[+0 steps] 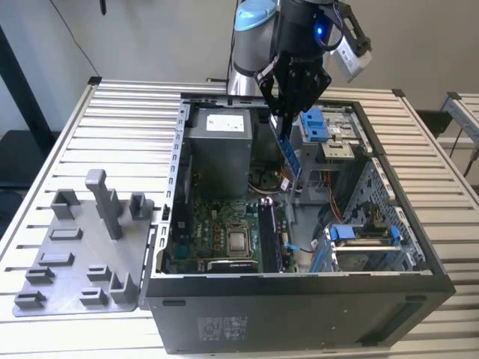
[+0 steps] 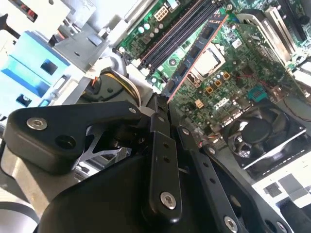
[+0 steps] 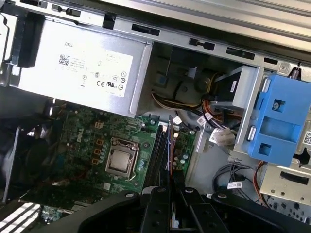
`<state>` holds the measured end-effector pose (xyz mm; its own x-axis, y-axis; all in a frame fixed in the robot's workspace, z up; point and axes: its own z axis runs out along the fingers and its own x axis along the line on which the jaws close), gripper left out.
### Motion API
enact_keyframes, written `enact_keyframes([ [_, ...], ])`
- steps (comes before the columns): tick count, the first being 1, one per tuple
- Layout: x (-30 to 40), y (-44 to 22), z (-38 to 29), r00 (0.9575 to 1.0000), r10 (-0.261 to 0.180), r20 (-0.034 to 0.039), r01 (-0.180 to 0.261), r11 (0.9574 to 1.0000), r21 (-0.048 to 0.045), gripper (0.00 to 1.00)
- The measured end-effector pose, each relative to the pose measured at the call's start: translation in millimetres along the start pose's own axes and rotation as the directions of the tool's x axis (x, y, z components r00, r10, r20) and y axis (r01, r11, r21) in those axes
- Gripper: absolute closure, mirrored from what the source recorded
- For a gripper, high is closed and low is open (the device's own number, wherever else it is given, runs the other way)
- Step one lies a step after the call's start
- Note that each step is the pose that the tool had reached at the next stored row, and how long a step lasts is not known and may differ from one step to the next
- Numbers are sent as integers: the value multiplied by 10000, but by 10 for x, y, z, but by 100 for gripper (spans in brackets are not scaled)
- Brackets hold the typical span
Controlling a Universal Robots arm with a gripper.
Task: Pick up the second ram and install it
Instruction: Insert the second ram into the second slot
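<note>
My gripper (image 1: 284, 118) hangs over the open computer case (image 1: 299, 299), shut on the second ram (image 1: 291, 155), a narrow blue-green stick that points down into the case. In the second wrist view the ram (image 2: 197, 53) runs out from my gripper (image 2: 163, 104) towards the motherboard's long black memory slots (image 2: 180, 34). The first wrist view has the stick (image 3: 170, 145) edge-on, just beside the memory slots (image 3: 156, 150) and ahead of my gripper (image 3: 171, 183). The ram is still above the board, near the slots (image 1: 269, 235), and touches nothing.
A grey power-supply box (image 1: 217, 149) stands in the case on the exterior view's left of the ram. Blue drive brackets (image 1: 318, 123) and a drive cage (image 1: 359, 239) crowd the exterior view's right. The CPU socket (image 1: 239, 241) lies beside the slots. A grey pegged tray (image 1: 82, 247) sits outside the case.
</note>
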<state>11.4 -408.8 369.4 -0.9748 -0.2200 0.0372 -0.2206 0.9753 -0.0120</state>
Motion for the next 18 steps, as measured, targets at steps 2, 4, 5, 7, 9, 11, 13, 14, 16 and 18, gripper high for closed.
enact_keyframes([
  [2,0,0,1,10000,82,-2,-82,10000,-3,86],
  [4,0,0,7,9990,438,-5,-438,9990,-18,86],
  [5,0,0,9,9981,611,-8,-611,9981,-22,86],
  [7,-1,0,12,9958,917,-13,-917,9958,-33,86],
  [9,-1,0,17,9933,1153,-3,-1153,9933,-52,86],
  [11,-1,0,20,9920,1261,77,-1260,9920,-122,86],
  [13,-1,0,20,9914,1294,217,-1288,9914,-239,86],
  [14,-1,0,20,9909,1312,283,-1305,9911,-278,86],
  [16,-1,1,23,9894,1420,299,-1412,9896,-293,86],
  [18,0,1,27,9849,1703,295,-1694,9851,-303,86],
])
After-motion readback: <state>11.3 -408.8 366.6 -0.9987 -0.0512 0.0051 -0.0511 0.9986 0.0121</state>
